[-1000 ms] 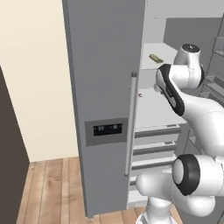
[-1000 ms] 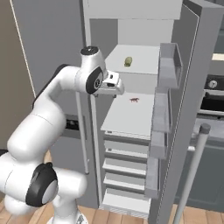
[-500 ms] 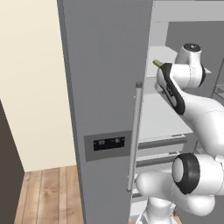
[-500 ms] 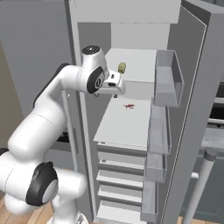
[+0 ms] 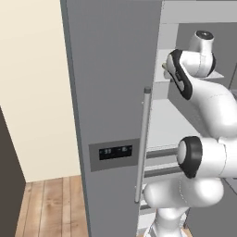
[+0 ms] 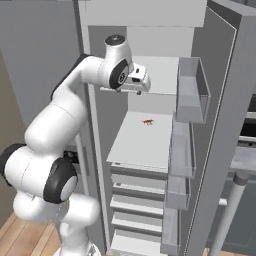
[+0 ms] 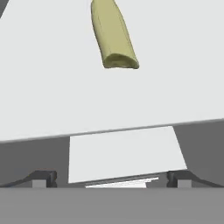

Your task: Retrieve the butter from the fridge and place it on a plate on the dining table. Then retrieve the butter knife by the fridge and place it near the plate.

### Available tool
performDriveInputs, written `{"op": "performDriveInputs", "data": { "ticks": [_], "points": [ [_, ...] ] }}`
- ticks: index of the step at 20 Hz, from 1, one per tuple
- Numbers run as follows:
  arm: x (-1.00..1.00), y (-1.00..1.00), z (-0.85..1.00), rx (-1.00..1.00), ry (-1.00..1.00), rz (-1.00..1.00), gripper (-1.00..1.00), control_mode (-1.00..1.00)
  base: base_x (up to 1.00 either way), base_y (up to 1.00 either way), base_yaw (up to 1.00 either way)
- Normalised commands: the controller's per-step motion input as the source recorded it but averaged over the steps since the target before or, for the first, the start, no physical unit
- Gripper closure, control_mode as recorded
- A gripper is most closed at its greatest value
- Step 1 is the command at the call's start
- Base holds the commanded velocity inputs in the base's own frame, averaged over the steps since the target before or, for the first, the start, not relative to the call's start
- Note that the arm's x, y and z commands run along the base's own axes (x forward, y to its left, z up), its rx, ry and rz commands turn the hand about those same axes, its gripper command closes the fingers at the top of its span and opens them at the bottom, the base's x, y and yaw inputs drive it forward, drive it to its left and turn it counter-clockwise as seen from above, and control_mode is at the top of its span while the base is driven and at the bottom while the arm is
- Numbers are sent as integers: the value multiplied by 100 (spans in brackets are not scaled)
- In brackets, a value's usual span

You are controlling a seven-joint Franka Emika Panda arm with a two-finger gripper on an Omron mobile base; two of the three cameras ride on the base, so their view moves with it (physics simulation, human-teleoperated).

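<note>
The small pale yellowish stick of butter (image 7: 113, 37) lies on the white upper shelf (image 7: 52, 87) of the tall grey fridge (image 5: 111, 92), toward twelve o'clock from the gripper (image 7: 111, 177). Its jaws stand wide, empty. I'd advance level, straddling the stick before closing.

The base is closer to the fridge (image 5: 115, 92), and the gripper (image 6: 141, 81) now is in front of its upper shelf (image 6: 160, 75).
</note>
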Motion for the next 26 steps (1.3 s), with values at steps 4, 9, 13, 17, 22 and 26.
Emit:
{"op": "performDriveInputs", "data": {
  "ticks": [4,9,13,17,22,26],
  "points": [
    [82,-15,19,7,0,0,-100,-100,0,0,0],
    [33,-12,-21,0,-15,0,-100,-100,0,0,0],
    [29,0,-39,0,-23,0,-100,-100,0,0,0],
    [41,0,-62,0,-16,2,-100,-100,0,0,0],
    [55,0,-1,0,-7,2,-100,-100,0,0,0],
    [31,0,-1,0,0,2,100,-100,0,0,0]
  ]
}}
